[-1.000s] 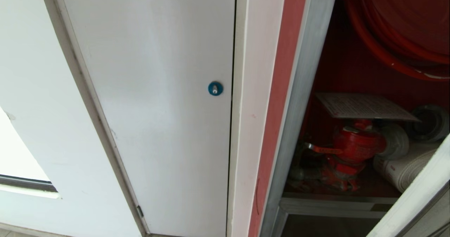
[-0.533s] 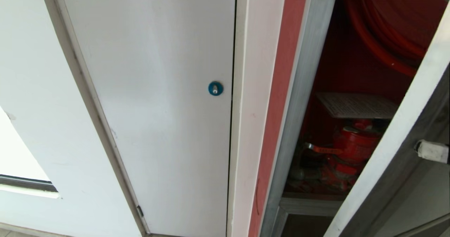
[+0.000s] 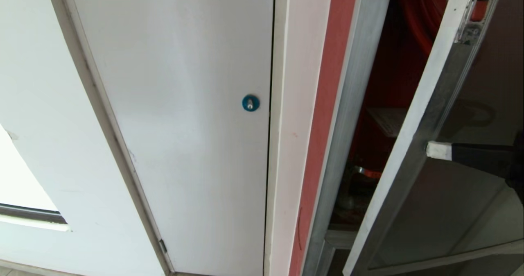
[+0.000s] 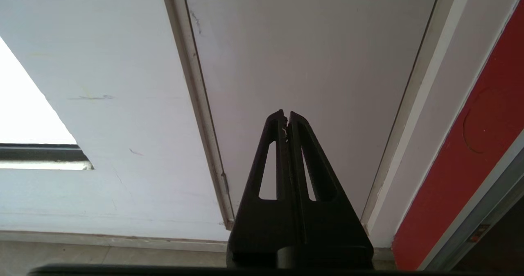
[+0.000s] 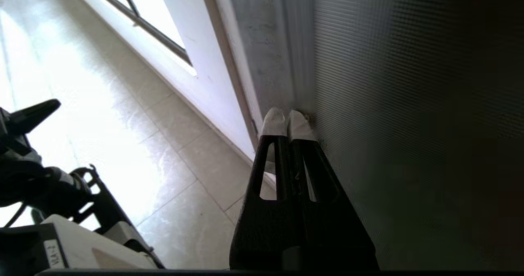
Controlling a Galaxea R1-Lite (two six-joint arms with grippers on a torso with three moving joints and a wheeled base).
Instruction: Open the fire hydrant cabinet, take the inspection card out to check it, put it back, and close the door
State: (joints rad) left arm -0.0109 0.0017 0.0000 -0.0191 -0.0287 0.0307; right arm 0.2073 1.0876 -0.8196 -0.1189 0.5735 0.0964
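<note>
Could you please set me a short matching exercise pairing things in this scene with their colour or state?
Things:
1. round lock
2. door
3. right gripper
4. inspection card

Descriptions:
A. partly hidden behind the door's edge
B. shut, white tips at the door's frame
C. blue
D. ajar, silver-framed with dark glass

Pairs: 1-C, 2-D, 3-B, 4-A

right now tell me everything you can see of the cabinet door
The door is a dark tinted glass pane in a pale silver metal frame, scuffed along its edge. It stands partly open, swung across the fire hydrant cabinet and hiding most of the red interior; a gap remains on the frame side. A corner of the inspection card shows in that gap. The right gripper, shut, presses its white-taped tips against the frame beside the glass. In the right wrist view the glass shows a fine grid texture.
</note>
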